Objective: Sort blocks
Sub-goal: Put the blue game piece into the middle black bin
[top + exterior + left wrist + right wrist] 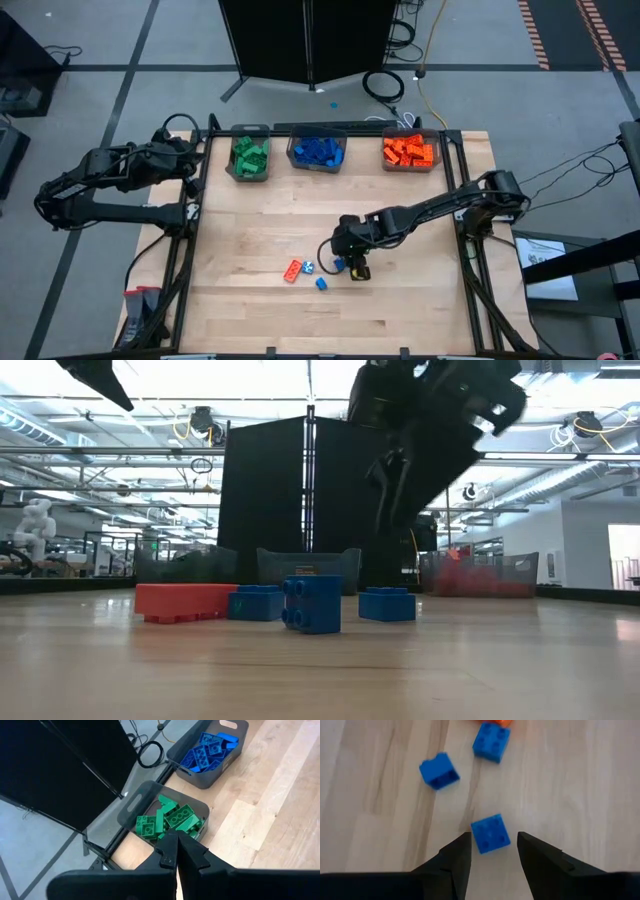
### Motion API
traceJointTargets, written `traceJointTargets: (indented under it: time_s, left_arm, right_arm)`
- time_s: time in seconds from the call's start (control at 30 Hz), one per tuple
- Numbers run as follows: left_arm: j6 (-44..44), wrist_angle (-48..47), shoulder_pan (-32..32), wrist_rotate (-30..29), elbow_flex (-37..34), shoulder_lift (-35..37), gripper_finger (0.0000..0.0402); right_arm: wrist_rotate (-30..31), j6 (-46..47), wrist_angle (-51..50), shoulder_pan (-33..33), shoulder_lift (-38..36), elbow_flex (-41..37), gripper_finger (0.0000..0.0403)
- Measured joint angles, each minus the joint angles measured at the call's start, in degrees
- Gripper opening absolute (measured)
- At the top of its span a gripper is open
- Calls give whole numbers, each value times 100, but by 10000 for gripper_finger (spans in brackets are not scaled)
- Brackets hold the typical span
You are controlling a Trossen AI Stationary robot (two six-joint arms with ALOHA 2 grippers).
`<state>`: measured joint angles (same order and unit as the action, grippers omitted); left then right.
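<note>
Several loose blocks lie on the wooden table (pixel 400 310): an orange-red one (pixel 293 269) and three blue ones (pixel 309 268), (pixel 321 284), (pixel 339 264). My right gripper (pixel 493 836) is open and slants down above the blue block (pixel 490 834) nearest it. Its fingers are still above that block without touching it. In the low view the right gripper (pixel 395 485) hangs well above the row of blocks (pixel 312 603). My left gripper (pixel 177 851) is shut and waits at the table's far left corner (pixel 190 165), near the bin of green blocks (pixel 167 817).
Three grey bins stand along the far edge: green blocks (pixel 248 158), blue blocks (pixel 318 152), orange-red blocks (pixel 410 152). A black panel (pixel 310 40) stands behind the table. Bare wood lies left and in front of the loose blocks.
</note>
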<state>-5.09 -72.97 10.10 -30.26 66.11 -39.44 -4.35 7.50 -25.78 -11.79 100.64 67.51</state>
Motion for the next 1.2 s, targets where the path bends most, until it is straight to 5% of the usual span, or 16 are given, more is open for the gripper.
traceJointTargets:
  time_s: [0.53, 1.2]
  left_arm:
    - [-16, 2, 0, 85, 1, 0, 0]
    - [-42, 0, 0, 130, 1, -2, 0]
  right_arm:
    - [429, -512, -228, -152, 60, 2, 285]
    - [309, -669, 56, -222, 436, 43, 277]
